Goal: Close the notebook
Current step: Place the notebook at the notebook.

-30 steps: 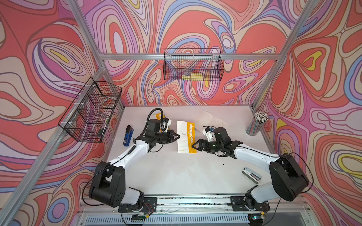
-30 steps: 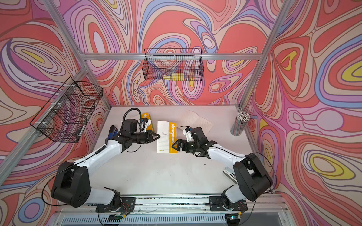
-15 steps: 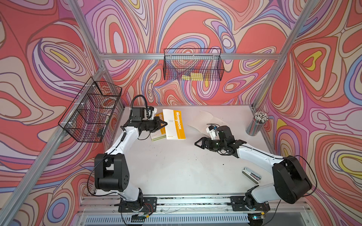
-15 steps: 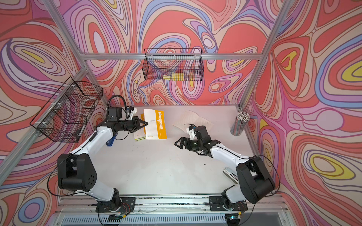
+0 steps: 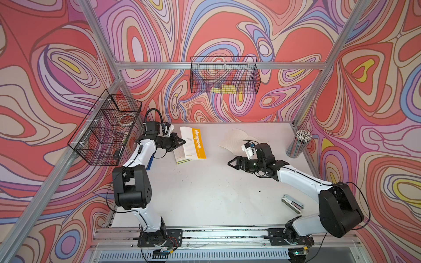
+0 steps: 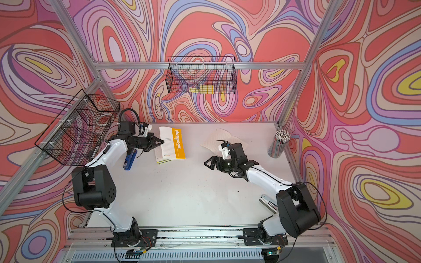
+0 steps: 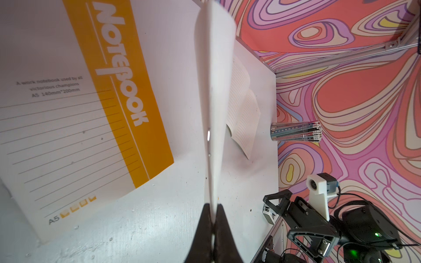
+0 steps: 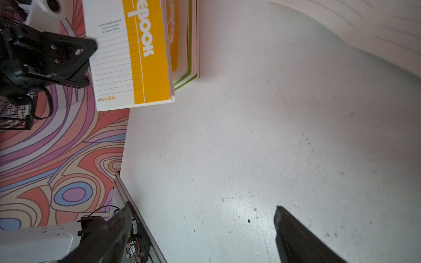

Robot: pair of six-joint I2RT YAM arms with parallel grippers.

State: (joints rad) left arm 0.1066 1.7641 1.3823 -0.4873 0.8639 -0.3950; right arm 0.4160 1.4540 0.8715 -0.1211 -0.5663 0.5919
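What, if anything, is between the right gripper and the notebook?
Nothing visible: only bare table lies between the open right gripper and the notebook, whose edge the left gripper pinches.

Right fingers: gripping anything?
No, the right fingers stand wide apart in the right wrist view, with only table between them.

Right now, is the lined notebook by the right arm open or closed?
Open: the lined notebook lies spread on the table, ruled pages facing up.

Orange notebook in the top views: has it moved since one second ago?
Yes. The orange notebook, pinched by the left gripper, went away from the fixed cup of pencils, toward the side wire basket.
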